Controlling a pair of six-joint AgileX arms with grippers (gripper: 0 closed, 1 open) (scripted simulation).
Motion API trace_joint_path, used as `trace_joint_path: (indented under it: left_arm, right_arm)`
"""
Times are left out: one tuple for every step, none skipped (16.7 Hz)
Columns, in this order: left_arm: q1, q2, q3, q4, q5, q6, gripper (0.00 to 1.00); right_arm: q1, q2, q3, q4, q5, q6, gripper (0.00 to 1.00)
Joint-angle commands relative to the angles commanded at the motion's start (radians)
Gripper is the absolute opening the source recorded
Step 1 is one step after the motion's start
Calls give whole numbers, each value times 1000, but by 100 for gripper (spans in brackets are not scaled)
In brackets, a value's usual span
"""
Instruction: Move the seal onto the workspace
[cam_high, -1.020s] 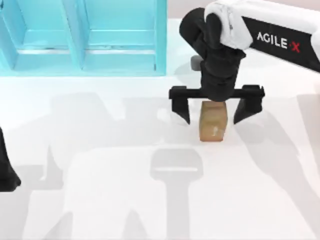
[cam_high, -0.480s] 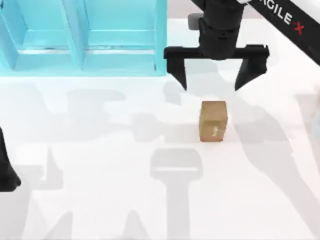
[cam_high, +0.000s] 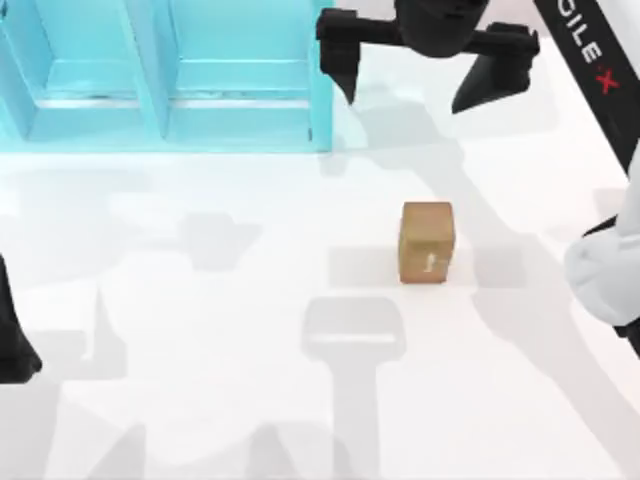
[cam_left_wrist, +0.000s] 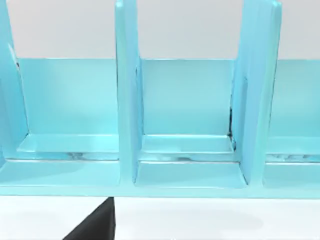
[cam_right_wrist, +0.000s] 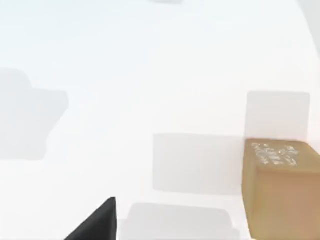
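Top view: seal (cam_high: 427, 243) stands alone on the white workspace (cam_high: 200, 330), right of centre in the frame, resting flat, with a pale mark on its lower face. Nothing touches it; bare tabletop lies all around.

Right gripper (cam_high: 418, 62) sits at the upper edge of the frame, right of centre, well apart from the seal and above it in the picture. Its two black fingers (cam_high: 343, 55) are spread wide, with nothing between them. The white right arm runs down the right edge of the frame.

Turquoise shelf unit (cam_high: 160, 75) occupies the upper left of the frame; its right wall lies just beside the right gripper's left-hand finger. The two compartments seen from above hold nothing.

Left arm (cam_high: 12, 335) is parked at the left edge, lower half of the frame, seen as a dark shape; whether its fingers are apart or together cannot be told.

Left wrist view: shelf unit (cam_left_wrist: 180, 125) seen front-on, with upright dividers and a low floor lip; a black fingertip (cam_left_wrist: 95, 225) shows at the lower left of the frame.

Right wrist view: seal (cam_right_wrist: 280, 187) at the lower right of the frame, on the white workspace (cam_right_wrist: 150, 65), pale mark on its top face; a black fingertip (cam_right_wrist: 97, 222) at the lower left, apart from the block.
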Motion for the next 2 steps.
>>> trace_joint_path:
  left_arm:
    - [0,0,0,0,0,0,100]
    - [0,0,0,0,0,0,100]
  right_arm:
    - [0,0,5,-4,0,0,100]
    - [0,0,5,-4,0,0,100]
